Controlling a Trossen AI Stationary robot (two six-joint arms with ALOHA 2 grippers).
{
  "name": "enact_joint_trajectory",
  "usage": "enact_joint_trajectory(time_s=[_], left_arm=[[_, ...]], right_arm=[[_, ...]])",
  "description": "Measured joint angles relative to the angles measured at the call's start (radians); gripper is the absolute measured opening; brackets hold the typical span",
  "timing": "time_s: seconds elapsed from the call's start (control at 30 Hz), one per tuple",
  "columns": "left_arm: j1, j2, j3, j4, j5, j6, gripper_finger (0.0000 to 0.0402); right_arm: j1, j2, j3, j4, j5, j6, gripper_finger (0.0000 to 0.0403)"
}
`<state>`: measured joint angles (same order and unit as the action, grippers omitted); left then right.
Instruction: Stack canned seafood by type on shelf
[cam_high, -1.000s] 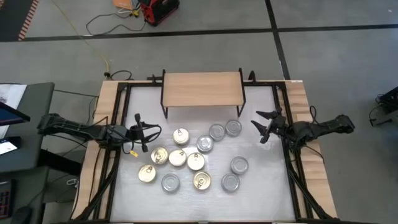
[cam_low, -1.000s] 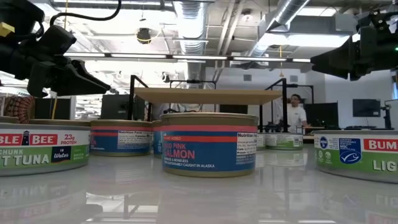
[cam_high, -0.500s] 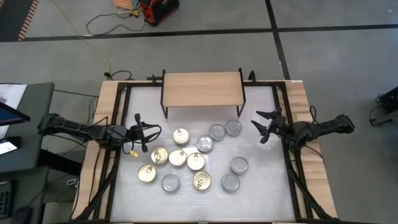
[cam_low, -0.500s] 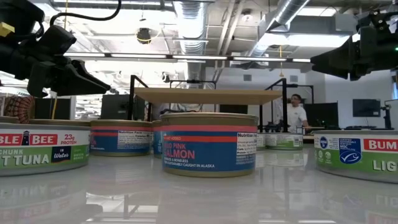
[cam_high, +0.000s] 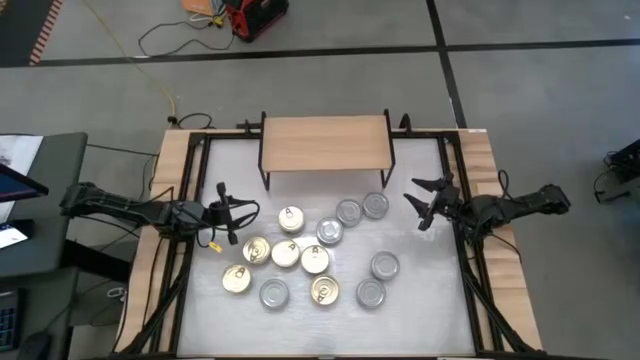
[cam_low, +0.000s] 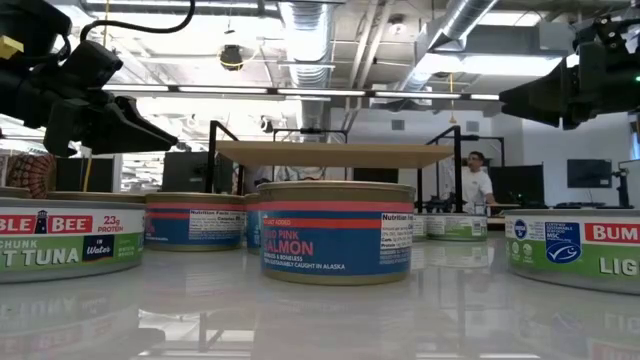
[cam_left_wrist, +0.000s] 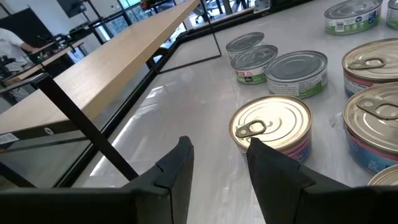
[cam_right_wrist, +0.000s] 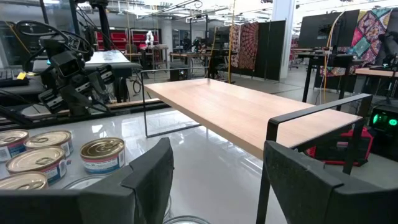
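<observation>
On the table (cam_high: 420, 300) your cans (cam_high: 315, 258) sit loose before the bare shelf (cam_high: 324, 142); left gripper (cam_high: 222, 212) and right gripper (cam_high: 422, 203) both hover spread, holding nothing.

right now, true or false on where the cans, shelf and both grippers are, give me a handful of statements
1. The shelf has no cans on top. True.
2. The left gripper is holding a gold-lidded can. False: its fingers are apart and empty, hovering left of the cluster of cans.
3. The right gripper is open and holds nothing. True.
4. All the tins are stacked two high. False: each sits singly on the table, such as the salmon can nearest the low camera.
5. Both gold-lidded and silver-lidded cans are on the table. True: a gold lid lies near a silver lid.
</observation>
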<state>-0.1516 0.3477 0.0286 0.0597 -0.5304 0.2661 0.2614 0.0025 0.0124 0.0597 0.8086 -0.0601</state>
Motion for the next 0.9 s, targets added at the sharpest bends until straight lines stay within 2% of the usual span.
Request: enact_joint_trajectory(time_s=[0.47,0.73,0.83,0.9], left_arm=[[0.000,0.000,0.000,0.000,0.000,0.000,0.0141],[0.000,0.000,0.000,0.000,0.000,0.055,0.0141],[0.000,0.000,0.000,0.005,0.001,0.009,0.0141],[0.000,0.000,0.000,0.015,0.017,-0.097,0.0141]], right_arm=[[0.000,0.000,0.000,0.000,0.000,0.000,0.0274],[0.000,0.000,0.000,0.000,0.000,0.000,0.0274],[0.000,0.000,0.000,0.000,0.000,0.000,0.0274],[0.000,0.000,0.000,0.000,0.000,0.000,0.0274]])
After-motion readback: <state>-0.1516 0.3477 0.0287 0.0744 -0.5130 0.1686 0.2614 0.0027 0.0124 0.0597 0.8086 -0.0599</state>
